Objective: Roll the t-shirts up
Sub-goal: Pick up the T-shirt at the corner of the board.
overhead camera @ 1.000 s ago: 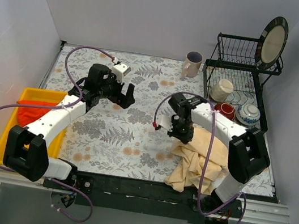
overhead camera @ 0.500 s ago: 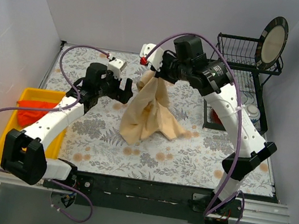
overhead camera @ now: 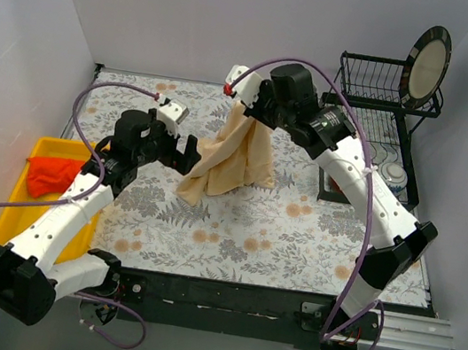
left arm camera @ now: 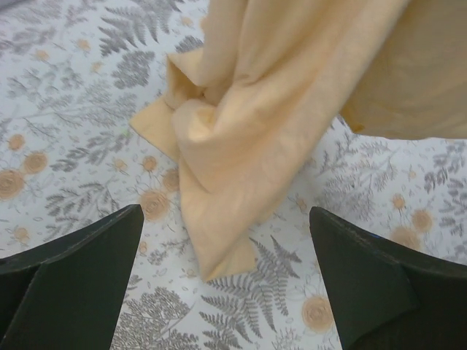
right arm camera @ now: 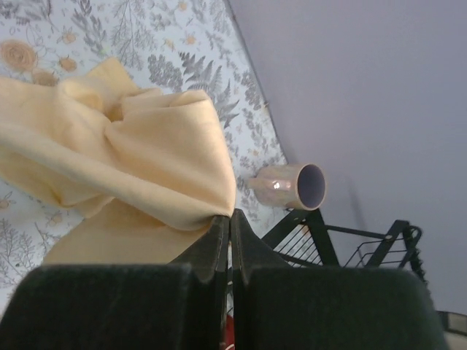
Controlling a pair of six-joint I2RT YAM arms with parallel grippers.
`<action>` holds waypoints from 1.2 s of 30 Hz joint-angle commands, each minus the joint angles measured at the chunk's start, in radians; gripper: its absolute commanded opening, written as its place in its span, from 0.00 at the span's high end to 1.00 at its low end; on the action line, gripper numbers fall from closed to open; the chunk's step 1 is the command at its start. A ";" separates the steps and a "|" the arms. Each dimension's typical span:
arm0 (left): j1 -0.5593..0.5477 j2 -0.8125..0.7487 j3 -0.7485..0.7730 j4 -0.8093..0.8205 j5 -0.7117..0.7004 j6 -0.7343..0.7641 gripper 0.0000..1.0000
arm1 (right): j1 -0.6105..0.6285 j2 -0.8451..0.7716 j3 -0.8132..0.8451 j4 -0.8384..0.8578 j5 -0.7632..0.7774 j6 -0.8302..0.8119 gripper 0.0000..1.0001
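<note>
A pale cream t-shirt [overhead camera: 232,157] hangs bunched from my right gripper [overhead camera: 244,105], which is raised high over the back middle of the table and shut on the shirt's top edge [right arm camera: 219,208]. Its lower end trails on the flowered tablecloth [overhead camera: 191,188]. My left gripper [overhead camera: 177,149] stands wide open just left of the hanging shirt, its dark fingers [left arm camera: 73,277] apart from the cloth's bottom corner [left arm camera: 219,259]. A red-orange t-shirt [overhead camera: 52,176] lies crumpled in the yellow bin [overhead camera: 41,148] at the left.
A pinkish mug [right arm camera: 288,186] stands near the back wall beside the black dish rack [overhead camera: 381,101]. The rack holds a plate [overhead camera: 428,64] and bowls [overhead camera: 391,176]. Grey walls close in the table on three sides.
The right arm has swung the cream shirt from the table's right front up to the back middle, and it now hangs higher. The left gripper has risen only a little.
</note>
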 commanded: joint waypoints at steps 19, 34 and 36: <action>-0.040 0.278 -0.097 -0.111 0.215 0.173 0.14 | -0.222 -0.111 -0.302 0.197 -0.129 0.171 0.99; -0.051 0.303 -0.042 -0.099 -0.074 0.247 1.00 | -0.220 -0.046 -0.167 0.166 -0.060 0.133 0.99; 0.029 0.255 0.080 -0.160 -0.092 0.241 1.00 | -0.222 -0.089 -0.161 0.146 -0.074 0.110 0.99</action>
